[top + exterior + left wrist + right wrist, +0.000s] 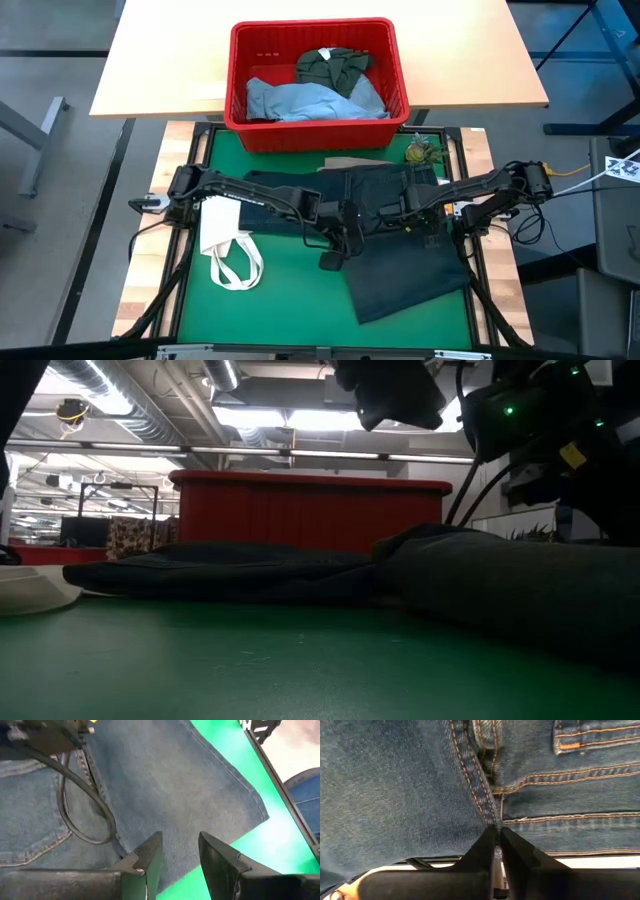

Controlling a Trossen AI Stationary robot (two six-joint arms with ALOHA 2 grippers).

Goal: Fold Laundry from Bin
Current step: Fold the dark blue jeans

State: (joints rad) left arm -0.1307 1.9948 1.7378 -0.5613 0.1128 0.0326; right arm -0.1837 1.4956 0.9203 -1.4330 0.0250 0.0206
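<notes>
I find the dark navy denim jeans [400,245] spread flat on the green table [270,300]. My right claw [496,837] pinches their seam fabric. My left claw [180,857] hangs spread just above their hem edge.

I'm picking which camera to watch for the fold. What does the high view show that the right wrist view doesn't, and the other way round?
Only the high view shows the red bin with light blue and olive clothes inside, the white tote bag on the green mat, and both arms over the dark jeans, with the left gripper above them. Only the right wrist view shows the right gripper nearly shut, pinching the denim at a stitched seam. Both show the dark jeans.
</notes>
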